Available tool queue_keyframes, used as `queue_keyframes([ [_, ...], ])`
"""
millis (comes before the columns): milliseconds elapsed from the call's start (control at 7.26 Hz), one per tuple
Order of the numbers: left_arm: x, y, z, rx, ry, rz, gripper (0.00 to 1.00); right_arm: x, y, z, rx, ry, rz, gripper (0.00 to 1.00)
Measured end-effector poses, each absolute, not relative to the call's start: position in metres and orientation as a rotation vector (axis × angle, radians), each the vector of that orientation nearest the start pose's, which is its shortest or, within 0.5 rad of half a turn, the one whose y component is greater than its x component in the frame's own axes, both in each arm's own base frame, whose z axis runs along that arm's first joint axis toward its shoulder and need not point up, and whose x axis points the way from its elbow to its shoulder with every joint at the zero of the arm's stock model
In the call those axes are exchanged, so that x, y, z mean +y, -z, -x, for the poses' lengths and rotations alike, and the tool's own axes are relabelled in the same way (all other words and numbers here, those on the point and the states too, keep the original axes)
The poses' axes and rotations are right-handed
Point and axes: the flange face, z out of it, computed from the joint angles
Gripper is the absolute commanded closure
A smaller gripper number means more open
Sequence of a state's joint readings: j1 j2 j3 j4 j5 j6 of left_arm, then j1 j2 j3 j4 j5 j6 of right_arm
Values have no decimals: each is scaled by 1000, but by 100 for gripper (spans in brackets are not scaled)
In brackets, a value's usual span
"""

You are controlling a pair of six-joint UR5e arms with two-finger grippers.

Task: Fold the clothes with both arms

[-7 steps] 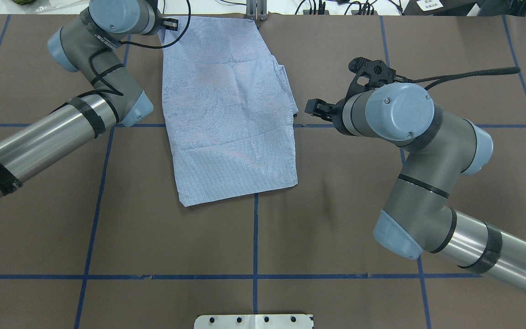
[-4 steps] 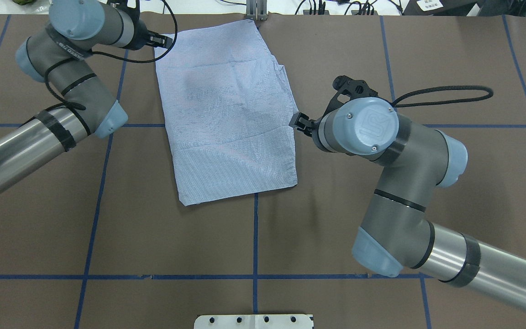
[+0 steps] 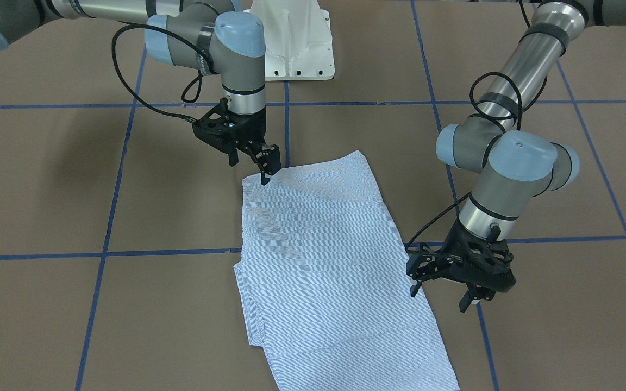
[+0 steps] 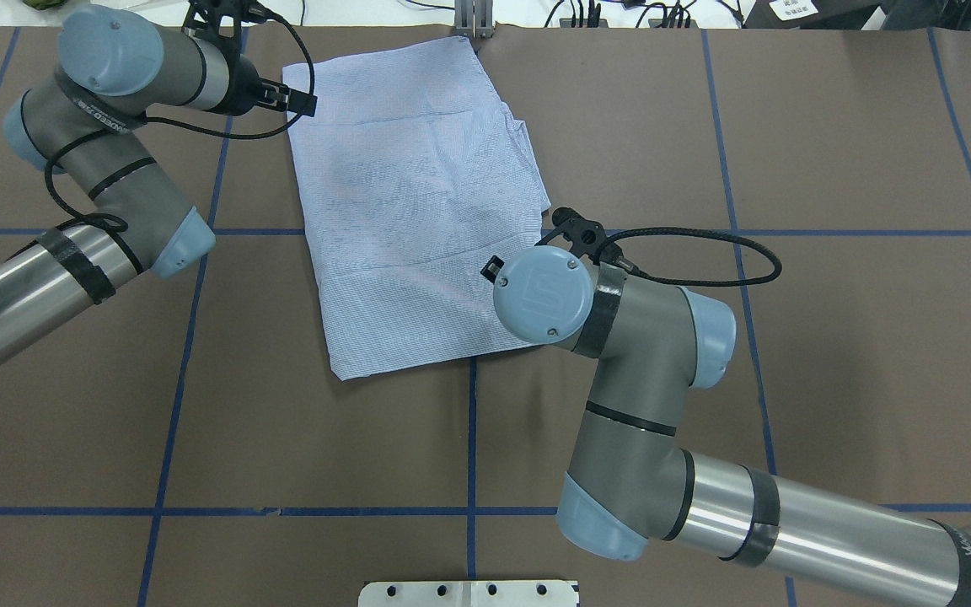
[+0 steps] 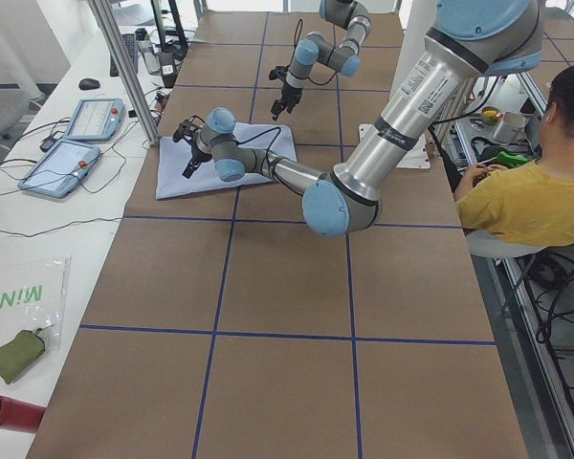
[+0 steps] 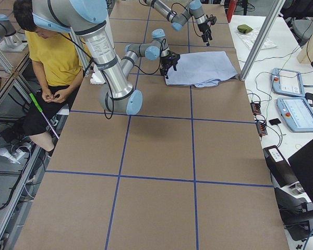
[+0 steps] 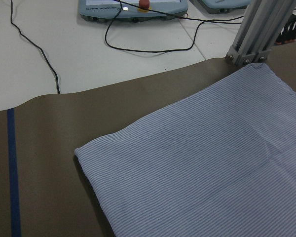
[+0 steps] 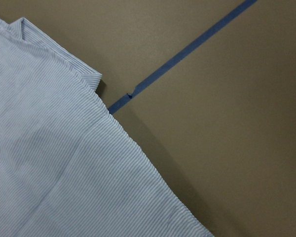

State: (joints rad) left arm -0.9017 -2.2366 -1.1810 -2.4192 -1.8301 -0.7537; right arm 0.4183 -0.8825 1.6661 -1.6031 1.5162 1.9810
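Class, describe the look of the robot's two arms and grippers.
The left arm and right arm are silver-grey tubes with grey joints, light blue caps, black bands and looping black cables. The left gripper and right gripper are black, openwork, two-fingered.

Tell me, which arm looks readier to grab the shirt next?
Right, probably. The right arm's fingers hang over the shirt's corner nearest the robot; the left arm's fingers are open at a side edge, partly off the cloth.
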Motion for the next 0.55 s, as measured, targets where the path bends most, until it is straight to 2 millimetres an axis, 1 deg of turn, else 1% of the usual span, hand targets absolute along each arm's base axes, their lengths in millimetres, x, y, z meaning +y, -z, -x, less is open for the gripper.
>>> queue_keyframes([
  [275,-663,-347,-390,907,-73,-695,0,-402,-230,594,-742,-836,-60,7],
  [551,-659,-348,-389,909,-74,-696,0,-404,-238,610,-716,-860,-61,9],
])
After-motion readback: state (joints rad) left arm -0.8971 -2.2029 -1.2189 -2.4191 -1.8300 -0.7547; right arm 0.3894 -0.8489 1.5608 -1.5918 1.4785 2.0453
